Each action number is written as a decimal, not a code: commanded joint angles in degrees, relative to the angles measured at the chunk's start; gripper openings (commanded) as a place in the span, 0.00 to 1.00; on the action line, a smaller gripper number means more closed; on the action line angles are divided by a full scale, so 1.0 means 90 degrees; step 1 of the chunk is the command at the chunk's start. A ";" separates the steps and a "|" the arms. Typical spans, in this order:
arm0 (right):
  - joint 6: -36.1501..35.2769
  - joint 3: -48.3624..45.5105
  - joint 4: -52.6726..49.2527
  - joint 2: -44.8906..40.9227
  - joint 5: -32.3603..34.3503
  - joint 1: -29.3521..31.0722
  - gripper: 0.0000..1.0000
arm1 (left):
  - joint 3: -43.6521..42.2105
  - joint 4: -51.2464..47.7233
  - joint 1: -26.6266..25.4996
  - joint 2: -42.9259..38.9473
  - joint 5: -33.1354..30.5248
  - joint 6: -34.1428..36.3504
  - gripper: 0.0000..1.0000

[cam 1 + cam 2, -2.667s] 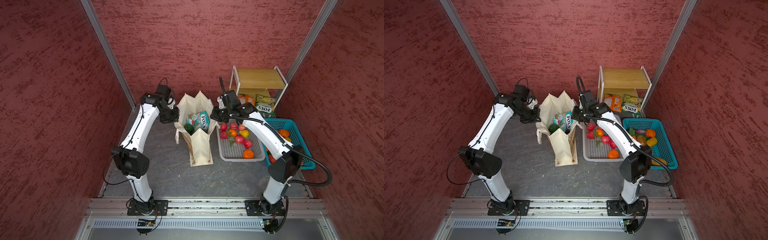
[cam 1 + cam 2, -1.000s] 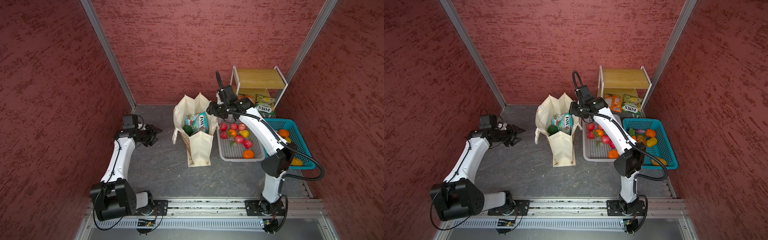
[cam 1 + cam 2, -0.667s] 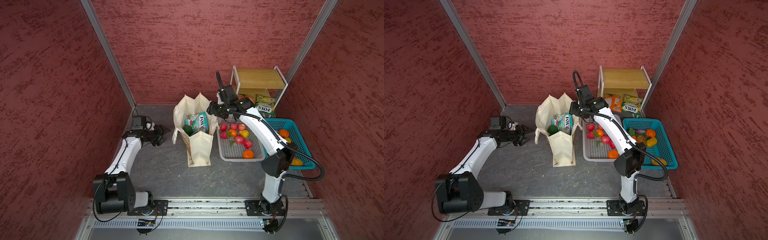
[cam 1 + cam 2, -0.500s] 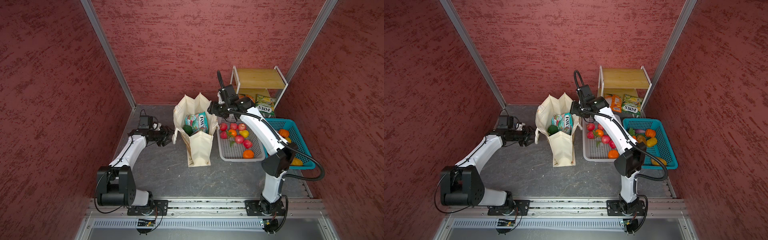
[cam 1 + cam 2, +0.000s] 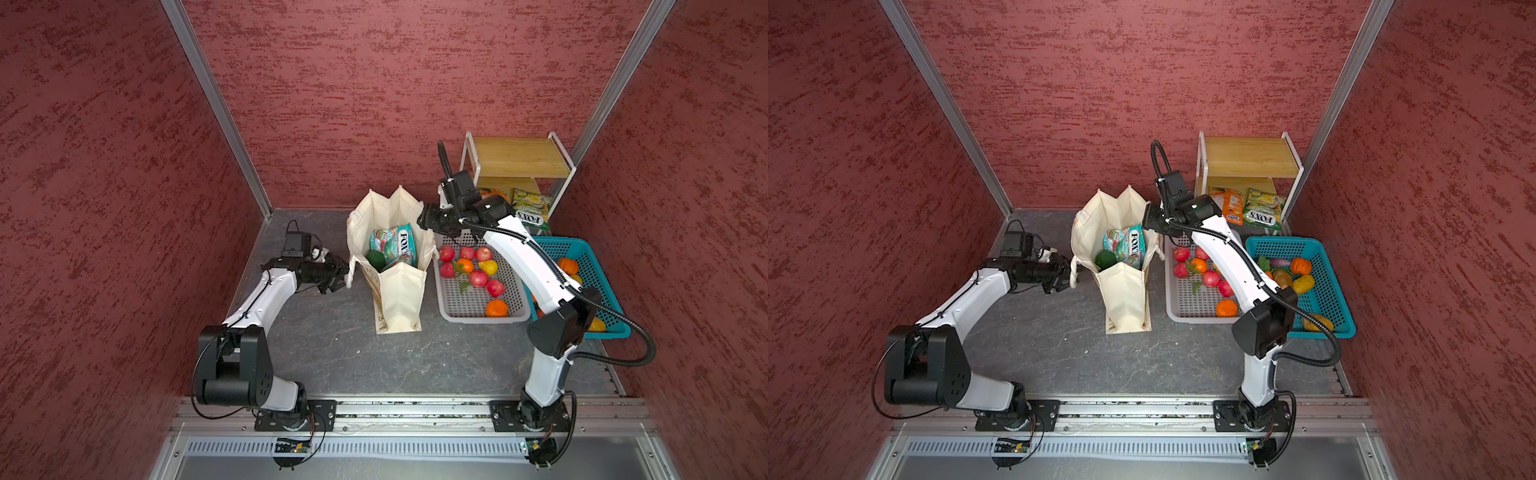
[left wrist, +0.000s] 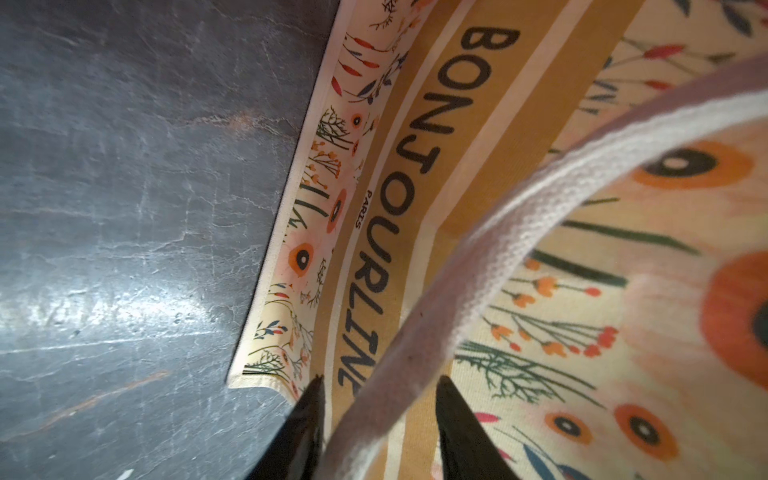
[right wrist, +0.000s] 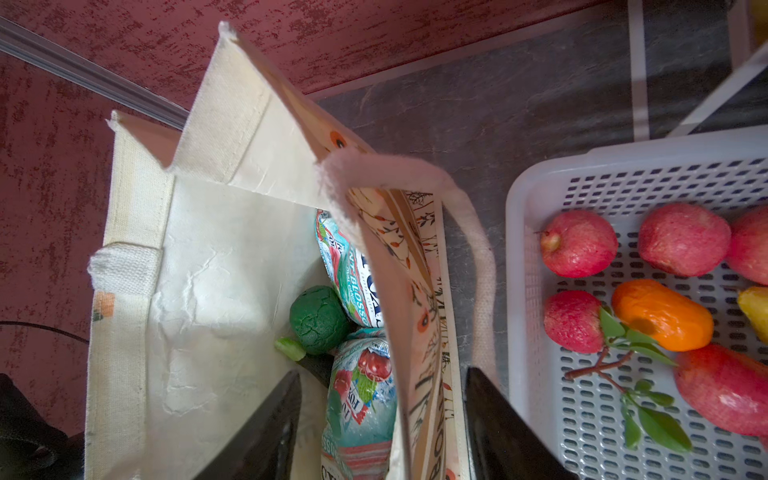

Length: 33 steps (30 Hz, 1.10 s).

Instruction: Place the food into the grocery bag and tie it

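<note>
The grocery bag stands open mid-floor, cream canvas with floral print. Food lies inside it: two teal-and-red FOX'S packets and a dark green vegetable. My left gripper is low at the bag's left side. Its fingers stand apart around a cream strap handle, in front of the tan lettered band. My right gripper is open and straddles the bag's right wall, one finger inside and one outside beside the other strap.
A grey basket of red apples and oranges sits just right of the bag. A blue basket lies further right. A wooden rack with orange and yellow-green FOX'S packets stands at the back right. Red walls enclose the floor.
The left arm swung out from the bag's rim, dropped low and came back to the bag's left side. Its jaws have opened around the strap. The right gripper has barely moved.
</note>
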 commanded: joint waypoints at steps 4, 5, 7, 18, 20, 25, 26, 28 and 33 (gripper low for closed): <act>0.0080 -0.0109 0.0187 -0.0358 0.0179 -0.0077 0.64 | 0.0170 -0.0251 0.0235 -0.0098 0.0146 0.0149 0.11; 0.0129 -0.0112 0.0196 -0.0405 0.0212 -0.0095 0.64 | 0.0238 -0.0335 0.0322 -0.0110 0.0137 0.0182 0.09; 0.0178 -0.0103 0.0257 -0.0520 0.0323 -0.0152 0.64 | 0.0397 -0.0511 0.0517 -0.0142 0.0105 0.0260 0.06; 0.1746 -0.1465 0.0798 -0.1791 0.0645 -0.1336 0.61 | 0.1153 -0.0878 0.1519 -0.0118 -0.0245 0.0354 0.00; 0.2234 -0.2204 0.1228 -0.2090 0.0212 -0.1511 0.60 | 0.1284 -0.0895 0.1522 -0.0054 -0.0235 0.0346 0.00; 0.3199 -0.3689 0.2342 -0.2561 -0.0661 -0.1593 0.59 | 0.1439 -0.0835 0.1553 -0.0033 -0.0181 0.0362 0.00; 0.3303 -0.3858 0.2450 -0.2586 -0.0744 -0.1595 0.59 | 0.1445 -0.0836 0.1562 -0.0033 -0.0171 0.0362 0.00; 0.3468 -0.4215 0.2669 -0.2663 -0.0858 -0.1597 0.59 | 0.1464 -0.0827 0.1566 -0.0013 -0.0163 0.0355 0.00; 0.3741 -0.4769 0.3163 -0.2534 -0.1490 -0.1591 0.59 | 0.1481 -0.0713 0.1568 0.0027 -0.0117 0.0234 0.00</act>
